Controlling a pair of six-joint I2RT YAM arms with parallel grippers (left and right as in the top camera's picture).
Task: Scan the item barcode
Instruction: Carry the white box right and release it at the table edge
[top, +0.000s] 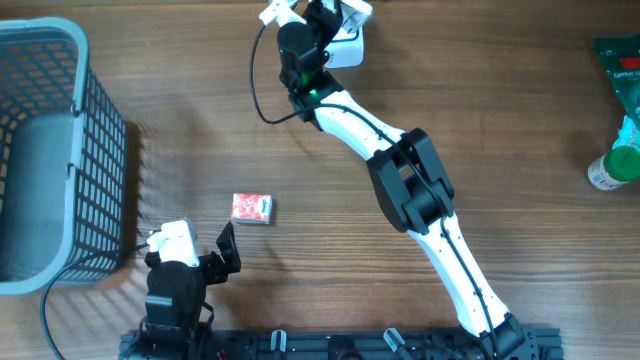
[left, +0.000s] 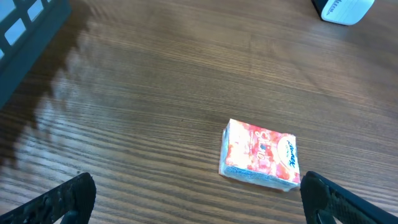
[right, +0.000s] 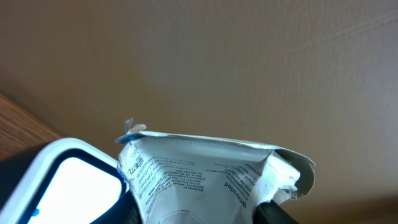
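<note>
A crumpled white pouch (right: 205, 180) with printed text fills the right wrist view. It is clamped between the 2 dark fingers (right: 277, 214) of the right gripper (right: 200, 210) and held just beside the white scanner (right: 62, 180) at the far middle of the table (top: 480, 120). At the near left the left gripper (left: 196, 202) hovers with its jaws wide apart (nothing between them), and a small red box (left: 260, 154) lies just beyond it. A grey basket (top: 60, 45) stands at the left edge.

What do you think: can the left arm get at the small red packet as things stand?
Probably yes: the left gripper is open, the red packet lies just ahead on the table, and nothing stands between them.
</note>
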